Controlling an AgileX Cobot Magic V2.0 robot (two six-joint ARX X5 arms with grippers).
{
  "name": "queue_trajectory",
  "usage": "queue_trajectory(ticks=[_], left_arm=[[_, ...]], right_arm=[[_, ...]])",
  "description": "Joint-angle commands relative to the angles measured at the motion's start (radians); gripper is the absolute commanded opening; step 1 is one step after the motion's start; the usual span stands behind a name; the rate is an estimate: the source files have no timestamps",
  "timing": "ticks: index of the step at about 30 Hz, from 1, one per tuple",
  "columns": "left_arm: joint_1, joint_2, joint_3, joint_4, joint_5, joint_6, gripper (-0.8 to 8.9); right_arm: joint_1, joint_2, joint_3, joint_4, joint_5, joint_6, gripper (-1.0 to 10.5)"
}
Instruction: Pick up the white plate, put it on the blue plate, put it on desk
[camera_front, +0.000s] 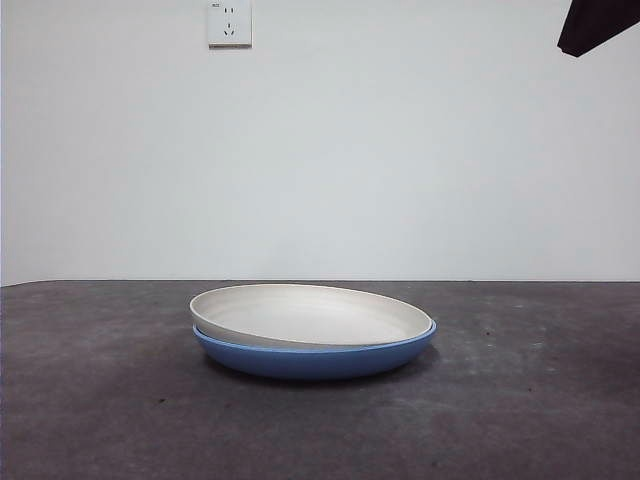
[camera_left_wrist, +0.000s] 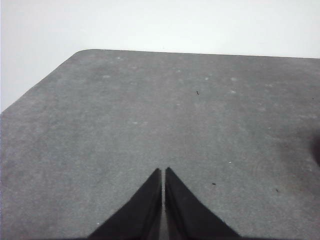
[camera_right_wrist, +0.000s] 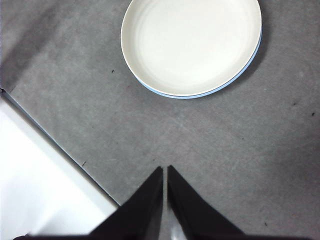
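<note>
The white plate (camera_front: 310, 314) lies nested inside the blue plate (camera_front: 315, 359) on the dark grey desk (camera_front: 100, 400), near the middle in the front view. In the right wrist view the white plate (camera_right_wrist: 192, 45) covers the blue plate (camera_right_wrist: 200, 95), which shows only as a thin rim. My right gripper (camera_right_wrist: 165, 170) is shut and empty, high above the desk and apart from the plates. My left gripper (camera_left_wrist: 163, 171) is shut and empty over bare desk (camera_left_wrist: 150, 115); no plate shows in its view.
A wall socket (camera_front: 229, 22) sits high on the white back wall. A black arm tip (camera_front: 595, 25) shows at the top right corner. The desk's edge (camera_right_wrist: 60, 150) runs close beside the right gripper.
</note>
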Motion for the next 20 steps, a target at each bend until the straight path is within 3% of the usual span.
queue_trajectory(ticks=[1,14,17,20], left_arm=[[0.002,-0.002,-0.021,-0.006,-0.005,-0.008,0.1],[0.002,-0.002,-0.021,-0.006,-0.005,-0.008,0.1],[0.002,-0.002,-0.021,-0.006,-0.005,-0.008,0.1],[0.001,-0.002,-0.021,-0.006,-0.005,-0.008,0.1]], right_arm=[[0.007,0.008,0.019,0.01,0.0,-0.012,0.1],[0.0,-0.001,0.019,0.01,0.008,-0.023,0.1],[-0.052,-0.037,0.019,0.04,0.035,-0.113,0.1],[-0.136,-0.099,0.01,0.143,0.032,-0.111,0.1]])
